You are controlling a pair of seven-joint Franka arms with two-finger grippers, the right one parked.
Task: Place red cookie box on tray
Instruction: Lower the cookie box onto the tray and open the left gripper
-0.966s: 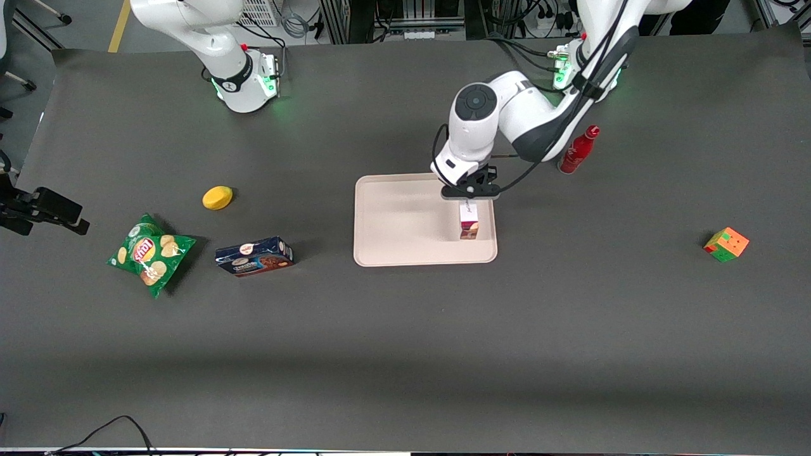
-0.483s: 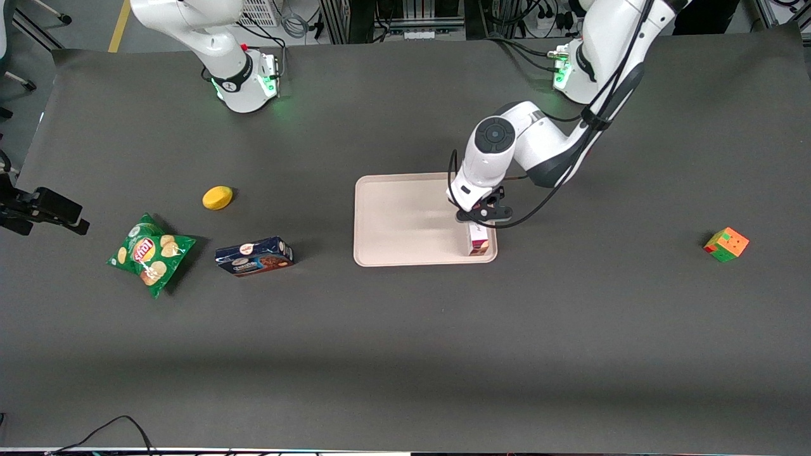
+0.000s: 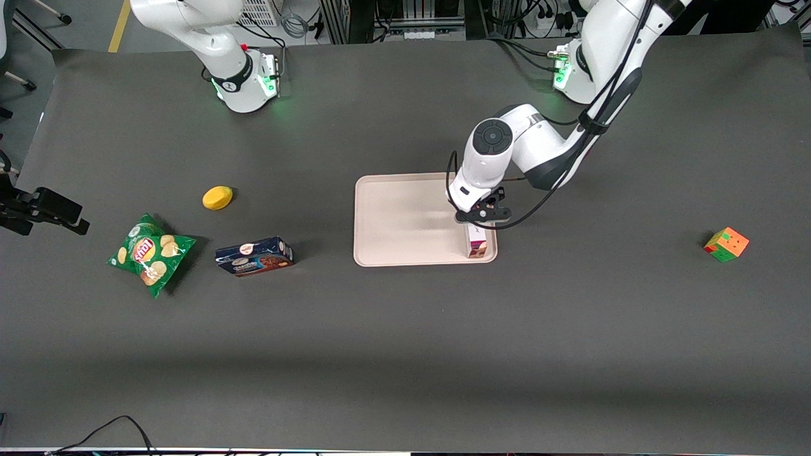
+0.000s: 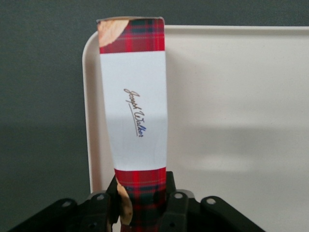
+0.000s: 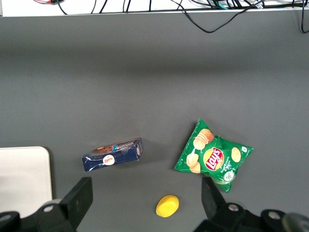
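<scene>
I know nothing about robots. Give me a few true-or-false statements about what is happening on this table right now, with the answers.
1. The left arm's gripper grips the long dark red plaid cookie box. True.
2. That box hangs over bare table. False: it is over the pale beige rectangular tray, near its edge.
3. The short dark blue cookie box lies on the tray. False: it lies on the table, toward the parked arm's end.
4. The green chip bag lies on the table near a yellow rounded object. True.
</scene>
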